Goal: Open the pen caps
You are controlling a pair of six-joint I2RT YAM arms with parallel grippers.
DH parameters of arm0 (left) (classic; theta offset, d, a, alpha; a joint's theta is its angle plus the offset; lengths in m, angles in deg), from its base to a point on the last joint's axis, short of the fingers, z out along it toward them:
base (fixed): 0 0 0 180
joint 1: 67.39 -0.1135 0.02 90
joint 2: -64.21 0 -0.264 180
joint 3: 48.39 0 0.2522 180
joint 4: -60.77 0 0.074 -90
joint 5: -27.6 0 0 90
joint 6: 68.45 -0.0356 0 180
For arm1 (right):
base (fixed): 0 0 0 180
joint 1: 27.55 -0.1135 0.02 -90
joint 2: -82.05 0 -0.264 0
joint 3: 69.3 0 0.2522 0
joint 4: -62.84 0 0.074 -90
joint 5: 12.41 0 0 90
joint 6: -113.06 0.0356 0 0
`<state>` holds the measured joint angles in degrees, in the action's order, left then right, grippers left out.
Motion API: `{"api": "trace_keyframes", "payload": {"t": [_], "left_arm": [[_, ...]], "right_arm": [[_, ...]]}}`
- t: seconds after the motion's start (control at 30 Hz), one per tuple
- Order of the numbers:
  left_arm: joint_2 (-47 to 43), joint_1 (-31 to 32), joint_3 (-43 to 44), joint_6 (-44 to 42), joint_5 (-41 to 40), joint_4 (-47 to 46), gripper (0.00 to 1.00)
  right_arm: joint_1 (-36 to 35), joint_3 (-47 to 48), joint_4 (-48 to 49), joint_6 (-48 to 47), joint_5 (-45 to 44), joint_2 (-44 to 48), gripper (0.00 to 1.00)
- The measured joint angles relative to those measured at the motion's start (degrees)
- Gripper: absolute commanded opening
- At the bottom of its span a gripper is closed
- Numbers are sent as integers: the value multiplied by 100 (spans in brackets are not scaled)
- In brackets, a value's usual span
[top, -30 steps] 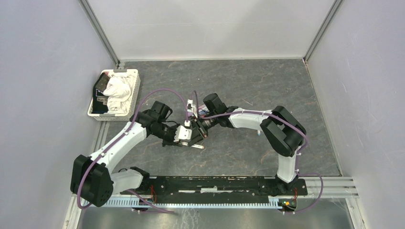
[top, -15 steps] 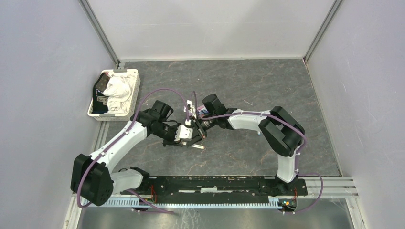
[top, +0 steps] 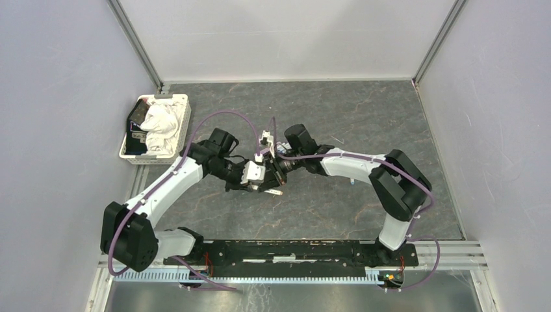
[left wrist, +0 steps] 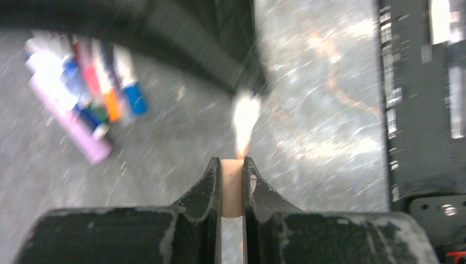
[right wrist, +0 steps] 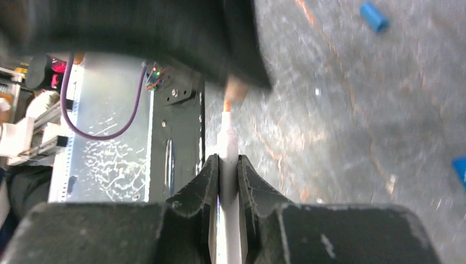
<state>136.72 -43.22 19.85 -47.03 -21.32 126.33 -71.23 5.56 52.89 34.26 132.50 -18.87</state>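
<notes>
Left wrist view: the pale orange cap (left wrist: 232,190) is pinched between the left fingers (left wrist: 211,184), which are narrowed tight on it and hold it off the bench (left wrist: 329,110). Its long axis runs six to twelve o'clock. At twelve, the orange nib (left wrist: 240,148) and the blurred white marker barrel (left wrist: 245,113) carry on along that line. Right wrist view mirrors this: the right fingers (right wrist: 248,176) clamp the barrel, with nib and cap at twelve. Cap and barrel look just parted, or nearly so, so any further pull should stay along the shared axis. A blue cap (right wrist: 375,16) lies loose between one and two o'clock, and a second blue cap (right wrist: 460,168) at three.
</notes>
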Motion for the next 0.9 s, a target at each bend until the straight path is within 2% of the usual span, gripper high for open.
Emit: {"api": "trace_keyframes", "payload": {"t": [0.07, 0.23, 0.3, 0.43, 0.6, 0.73, 0.9], "left_arm": [[28, -273, 140, -133, -201, 66, 2], [483, -1508, 428, -474, -568, 55, 2], [730, -1759, 450, -527, -610, 33, 2], [887, -1825, 372, -424, -525, -236, 2], [973, -1818, -11, 197, -599, -1172, 6], [1329, -1818, -166, 483, -809, -1690, 10], [1773, -1818, -184, 758, -1099, -2076, 19]], "right_arm": [[107, -98, -313, -210, -39, 177, 0], [535, -586, -1698, -629, -282, 297, 0], [741, -590, -1919, -662, -496, 299, 0], [1189, -629, -2065, -479, -1414, 442, 0], [1845, -931, -1947, -66, -3357, 1027, 0], [1847, -1158, -1768, 155, -4756, 1198, 0], [1827, -1408, -1672, 304, -5810, 1193, 0]]}}
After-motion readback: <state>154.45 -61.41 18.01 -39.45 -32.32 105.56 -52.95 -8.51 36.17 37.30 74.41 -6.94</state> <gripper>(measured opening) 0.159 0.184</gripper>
